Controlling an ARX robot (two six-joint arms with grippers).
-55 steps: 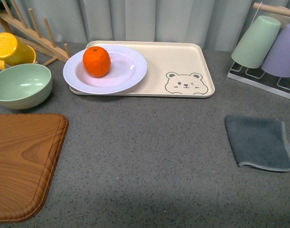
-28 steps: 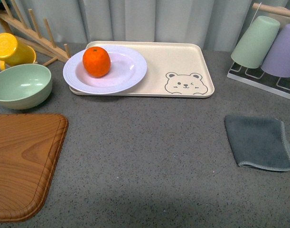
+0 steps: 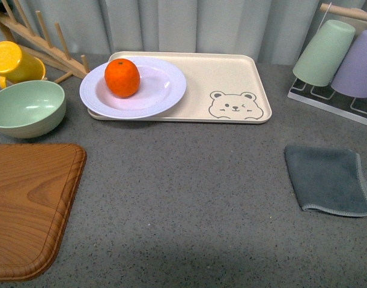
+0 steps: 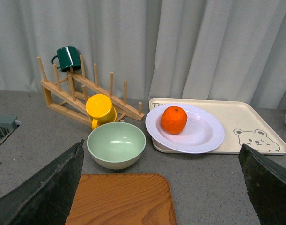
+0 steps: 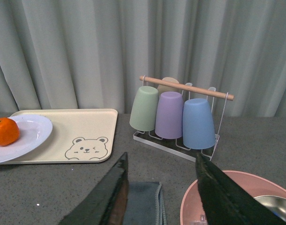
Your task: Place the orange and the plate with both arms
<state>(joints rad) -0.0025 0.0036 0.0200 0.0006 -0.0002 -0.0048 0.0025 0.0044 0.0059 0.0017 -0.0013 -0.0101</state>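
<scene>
Front view, near to far: the wooden board (image 3: 30, 207) lies at 8 o'clock on the grey counter (image 3: 189, 186), the folded grey cloth (image 3: 330, 179) at 4 o'clock; neither arm shows in this view. Beyond, at 10 o'clock, stands the mint-green bowl (image 3: 26, 108), with the yellow cup (image 3: 12, 62) just behind it on the wooden peg rack (image 3: 42, 36). At 12 o'clock lies the beige bear tray (image 3: 231, 90); the plate (image 3: 153, 90) rests on the tray's left end, its rim overhanging the left edge slightly; the orange (image 3: 122, 77) sits inside the plate, left of its centre. Upturned cups hang on the wire rack (image 3: 327, 99) at 2 o'clock.

Wrist views: the left gripper (image 4: 166, 187) has its jaws spread wide and empty, both fingers showing at the picture's edges; the right gripper (image 5: 164, 197) is likewise parted and holds nothing, hanging over the cloth beside a pink basin (image 5: 236, 201).

Judgement: both things lie untouched, so the reach comes first. The orange is round and likely to roll; it calls for a centred pinch from above, closing gently. The plate is best taken by its wide rim at the overhanging left side, kept level, the two arms approaching from separate sides so that they do not cross.
</scene>
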